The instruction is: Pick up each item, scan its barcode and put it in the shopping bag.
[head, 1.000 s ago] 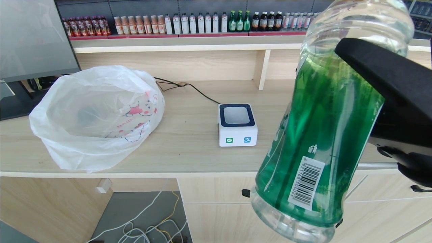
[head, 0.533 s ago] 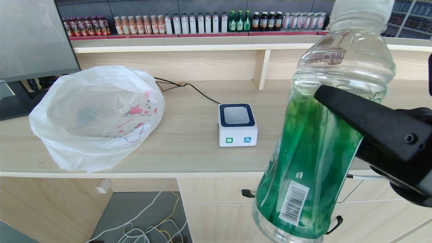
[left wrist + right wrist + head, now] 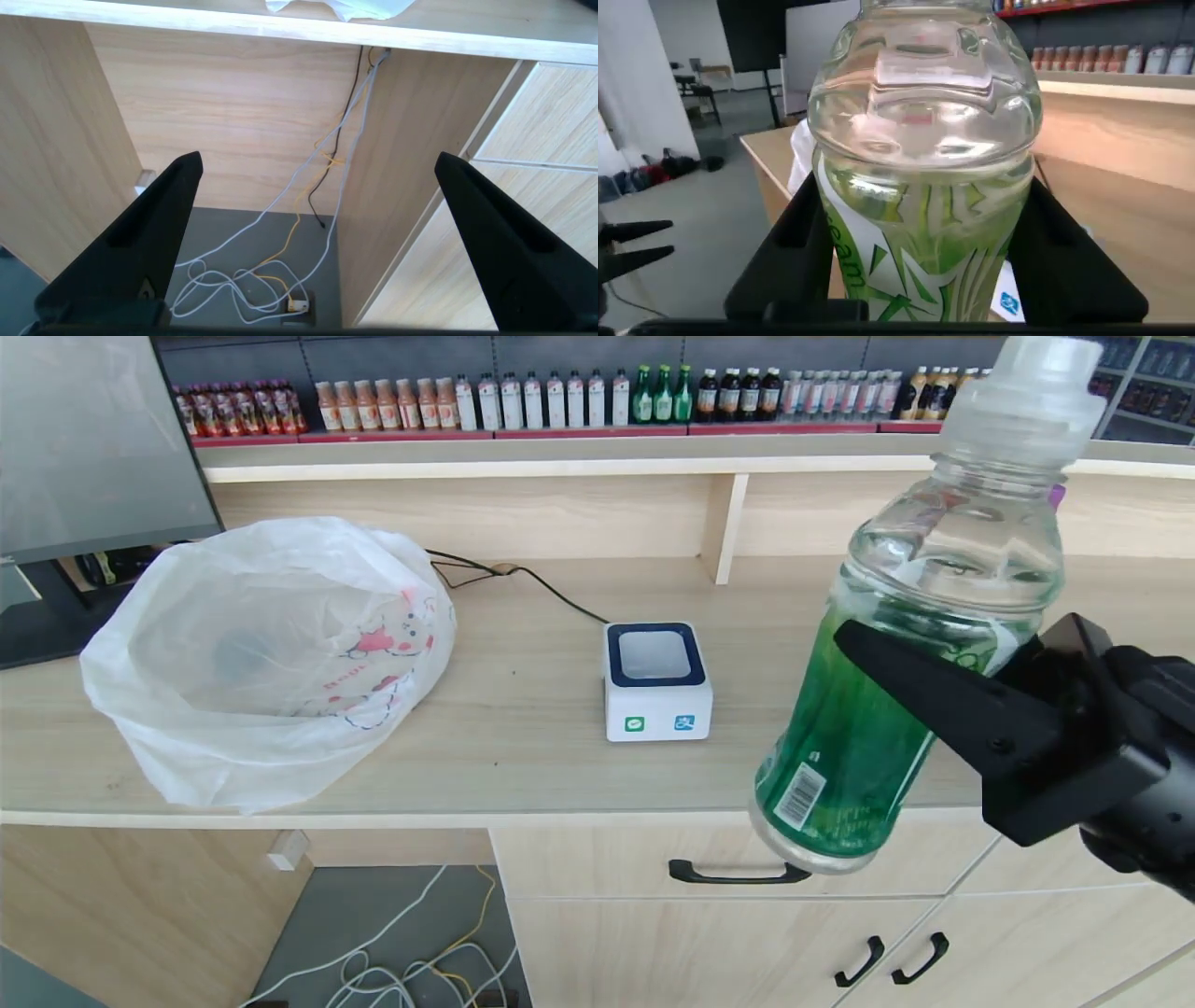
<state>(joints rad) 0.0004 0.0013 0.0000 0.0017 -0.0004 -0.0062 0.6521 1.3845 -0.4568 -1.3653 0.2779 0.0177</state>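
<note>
The left gripper (image 3: 318,163) is held spread below the counter (image 3: 523,756). On the counter, the open shopping bag (image 3: 271,653) is seen left and the barcode scanner (image 3: 656,679) centre. Rightmost, the tilted green-labelled bottle (image 3: 845,747) is pinched by the right gripper (image 3: 924,261).

shopping bag (image 3: 280,747) contents indistinct, monitor (image 3: 93,439) cut by edge

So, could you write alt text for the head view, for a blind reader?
The right gripper holds a tilted clear bottle with a green label and barcode, near the camera. Behind, a white scanner and an open shopping bag sit on the wooden counter.
</note>
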